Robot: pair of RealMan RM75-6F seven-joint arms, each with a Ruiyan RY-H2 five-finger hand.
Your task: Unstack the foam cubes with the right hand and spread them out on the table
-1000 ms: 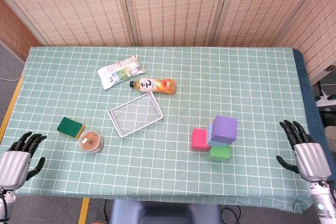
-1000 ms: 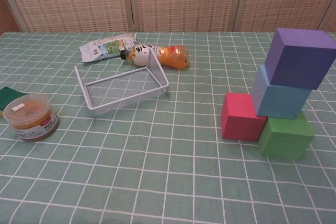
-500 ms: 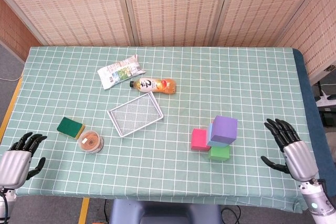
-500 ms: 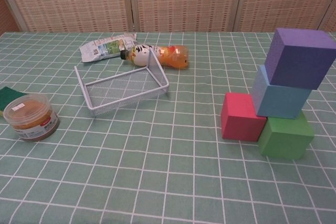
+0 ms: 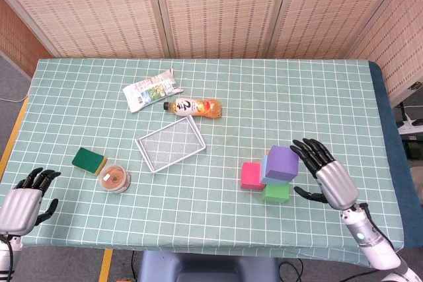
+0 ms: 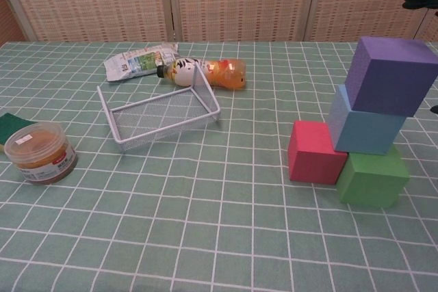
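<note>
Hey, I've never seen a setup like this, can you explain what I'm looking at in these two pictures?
This is a two-armed robot at a table with a green checked cloth. One picture looks down from its head, the other looks forward from its chest.

The right robot hand, fingers spread and holding nothing, sits beside a foam stack: purple cube on light blue cube, on a green cube, with a pink cube alongside. The left robot hand hovers empty at the table's near edge.

Also lying there: a white wire basket, an orange drink bottle, a crumpled snack packet, a green sponge and a small round tub.
</note>
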